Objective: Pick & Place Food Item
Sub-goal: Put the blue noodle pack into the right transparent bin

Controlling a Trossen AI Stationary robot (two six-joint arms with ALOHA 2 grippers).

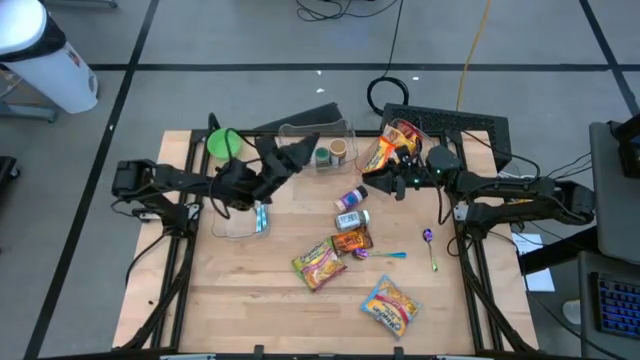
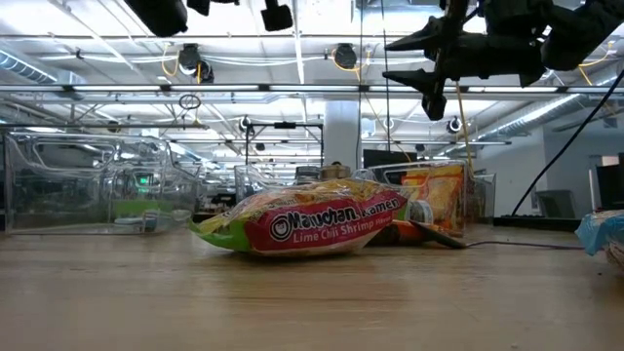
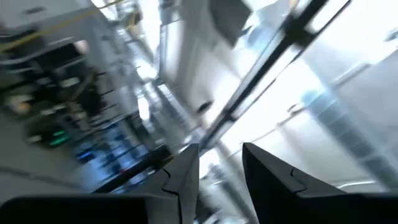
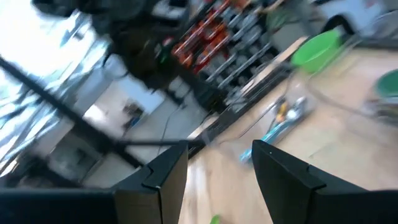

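Near the middle of the table (image 1: 240, 300) lies a noodle packet (image 1: 319, 262), flat on the wood, with small jars and snack bags beside it. Another noodle packet (image 1: 390, 303) lies closer to the front edge. Up above the back left part hangs the left gripper (image 1: 283, 160), its jaws spread a little and holding nothing. Over the back right part hangs the right gripper (image 1: 385, 186), jaws also spread and empty. A green bowl (image 1: 224, 143) sits at the back left.

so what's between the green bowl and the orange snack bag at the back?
High view: a clear container holding two small jars sits between the green bowl and orange snack bag.
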